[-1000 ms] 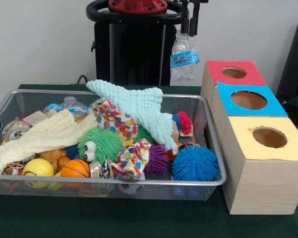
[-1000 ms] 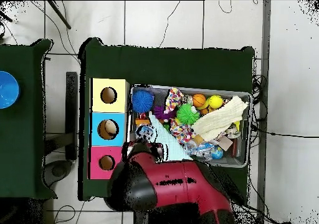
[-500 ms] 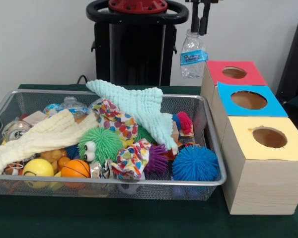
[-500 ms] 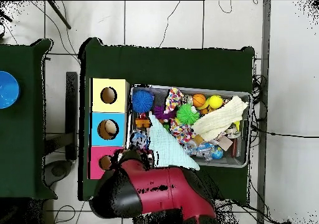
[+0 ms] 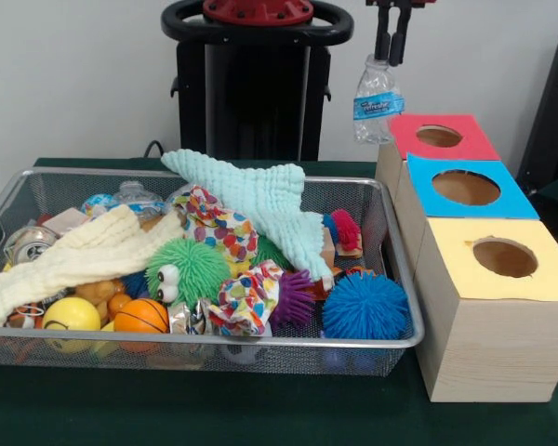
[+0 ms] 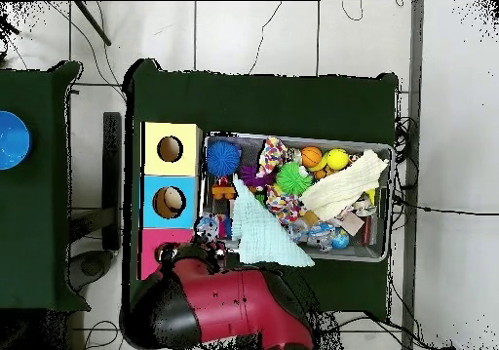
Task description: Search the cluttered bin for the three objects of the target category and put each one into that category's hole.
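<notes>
Tool (image 5: 391, 58) pinched on water bottle (image 5: 377, 100) by its neck, hanging clear just left of red box (image 5: 426, 140), likely bound for its hole (image 5: 439, 136).

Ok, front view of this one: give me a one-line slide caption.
Gripper carries a clear water bottle by its neck beside the red-topped box, above the cluttered wire bin.

Front low, overhead high; share bin (image 5: 391, 279) (image 6: 382, 253).

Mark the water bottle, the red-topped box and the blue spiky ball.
water bottle (image 5: 378, 104), front view, on its blue label.
red-topped box (image 5: 470, 144), front view, on the red top beside the hole.
blue spiky ball (image 5: 365, 306), front view, at its middle.
</notes>
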Motion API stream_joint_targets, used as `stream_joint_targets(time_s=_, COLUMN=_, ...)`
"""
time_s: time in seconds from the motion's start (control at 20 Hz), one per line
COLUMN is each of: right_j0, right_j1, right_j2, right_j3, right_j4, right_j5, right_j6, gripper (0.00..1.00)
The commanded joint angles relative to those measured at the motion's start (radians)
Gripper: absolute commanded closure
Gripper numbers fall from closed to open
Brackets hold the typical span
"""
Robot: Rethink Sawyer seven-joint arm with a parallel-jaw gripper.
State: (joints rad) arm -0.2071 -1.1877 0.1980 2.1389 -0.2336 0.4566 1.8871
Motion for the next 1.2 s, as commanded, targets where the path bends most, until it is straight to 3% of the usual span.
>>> stream_joint_targets(time_s=0.05, right_j0=0.073, right_j1=0.07, right_j2=-0.091, right_j3=-0.066, right_j4=0.049, right_j5=0.049, right_j6=0.29, gripper=1.0)
stream_joint_targets(time_s=1.2, right_j0=0.272, right_j1=0.143, right_j2=-0.249, right_j3=-0.211, right_j4=0.162, right_j5=0.132, right_j6=0.291, gripper=1.0)
